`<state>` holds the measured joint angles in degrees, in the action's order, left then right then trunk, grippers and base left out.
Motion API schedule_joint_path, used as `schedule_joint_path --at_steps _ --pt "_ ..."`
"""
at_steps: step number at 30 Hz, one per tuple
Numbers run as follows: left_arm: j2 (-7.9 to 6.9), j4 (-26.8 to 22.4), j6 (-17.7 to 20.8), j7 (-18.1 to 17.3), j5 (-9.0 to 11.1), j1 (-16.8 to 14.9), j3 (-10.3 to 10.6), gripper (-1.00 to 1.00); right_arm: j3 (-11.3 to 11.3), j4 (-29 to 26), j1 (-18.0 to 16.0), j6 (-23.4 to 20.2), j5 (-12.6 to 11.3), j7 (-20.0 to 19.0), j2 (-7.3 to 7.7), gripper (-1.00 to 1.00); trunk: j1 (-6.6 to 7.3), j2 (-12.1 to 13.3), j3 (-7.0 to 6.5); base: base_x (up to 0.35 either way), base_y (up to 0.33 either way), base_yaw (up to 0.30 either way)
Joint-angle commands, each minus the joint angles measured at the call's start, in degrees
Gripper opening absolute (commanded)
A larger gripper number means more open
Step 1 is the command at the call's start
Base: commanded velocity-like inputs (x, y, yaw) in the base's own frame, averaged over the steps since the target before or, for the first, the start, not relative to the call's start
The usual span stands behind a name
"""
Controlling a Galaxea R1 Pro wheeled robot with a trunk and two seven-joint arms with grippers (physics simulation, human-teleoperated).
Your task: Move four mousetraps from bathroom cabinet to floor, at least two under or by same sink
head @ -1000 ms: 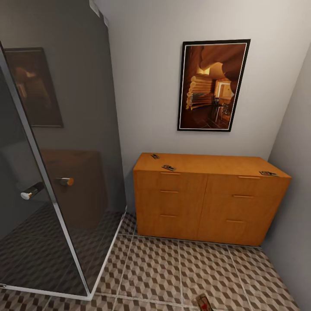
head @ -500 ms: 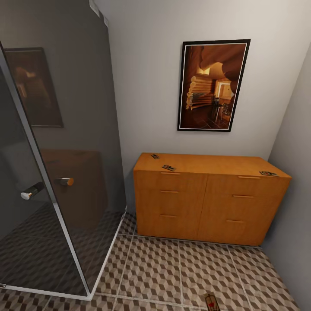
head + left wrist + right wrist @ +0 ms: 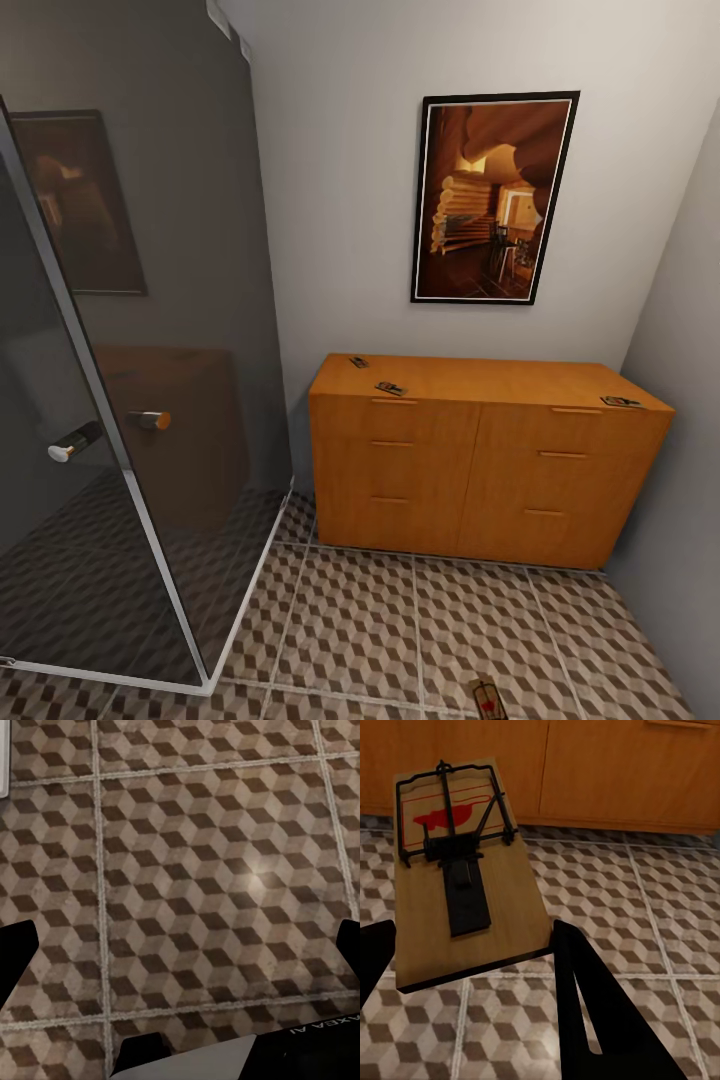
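The orange-brown cabinet [image 3: 480,470] stands against the far wall. Three mousetraps lie on its top: two near the left end [image 3: 358,361] [image 3: 390,388] and one at the right front corner [image 3: 622,402]. Another mousetrap [image 3: 465,870] [image 3: 485,698], a tan board with a dark wire and a red print, sits between the black fingers of my right gripper [image 3: 472,937], which is shut on it above the cube-patterned bathroom floor [image 3: 350,620]. My left gripper [image 3: 180,952] hangs open over bare floor tiles [image 3: 195,870], its fingers far apart.
A dark glass shower enclosure [image 3: 110,400] with a chrome door handle [image 3: 75,440] fills the left side. A framed picture [image 3: 495,198] hangs above the cabinet. A grey wall [image 3: 680,400] closes in on the right, next to the cabinet's end.
The mousetrap at the bottom edge of the head view has shifted slightly right and turned straighter. The cabinet and the three traps on it have stayed put.
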<state>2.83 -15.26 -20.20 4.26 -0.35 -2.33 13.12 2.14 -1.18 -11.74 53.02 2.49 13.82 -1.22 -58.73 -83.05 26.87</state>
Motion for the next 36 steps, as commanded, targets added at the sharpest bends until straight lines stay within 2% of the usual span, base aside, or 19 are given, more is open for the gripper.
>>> schedule_joint_path --at_steps 1,12,18,21,24,28,36 --pt "-0.02 0.1 -0.2 0.4 0.0 0.0 0.4 1.00 0.2 0.0 0.0 0.1 0.1 0.6 -0.01 -1.00 0.00 0.0 0.06 0.000 0.000 0.000" --pt "0.28 -0.8 0.0 0.9 -0.1 0.0 0.2 1.00 0.2 0.1 0.0 0.0 0.1 0.6 -0.02 -1.00 0.00 0.0 0.06 0.000 0.000 0.000" --pt "1.23 -4.9 1.7 1.1 0.0 0.0 0.0 1.00 0.2 0.1 0.0 0.0 0.2 0.6 0.10 -1.00 0.00 0.0 0.06 0.000 0.000 0.000" --pt "2.01 -8.0 5.1 1.1 0.0 0.0 0.1 1.00 0.2 0.1 0.0 0.0 0.1 0.6 0.14 -1.00 0.00 0.0 0.06 0.000 0.000 0.000" --pt "2.65 -14.0 11.8 1.4 -0.1 0.0 0.1 1.00 0.2 0.1 0.0 0.0 0.1 0.6 0.20 -1.00 0.00 0.0 0.06 0.000 0.000 0.000" --pt "2.90 -22.3 19.9 1.5 -0.1 0.0 0.1 1.00 0.2 0.1 0.0 0.0 0.1 0.6 0.19 -1.00 0.00 0.0 0.06 0.000 0.000 0.000" --pt "3.04 -36.5 31.6 1.5 -0.1 0.0 0.1 1.00 0.2 0.1 0.0 -0.1 0.1 0.6 0.23 -1.00 0.00 0.0 0.06 0.000 0.000 0.000"
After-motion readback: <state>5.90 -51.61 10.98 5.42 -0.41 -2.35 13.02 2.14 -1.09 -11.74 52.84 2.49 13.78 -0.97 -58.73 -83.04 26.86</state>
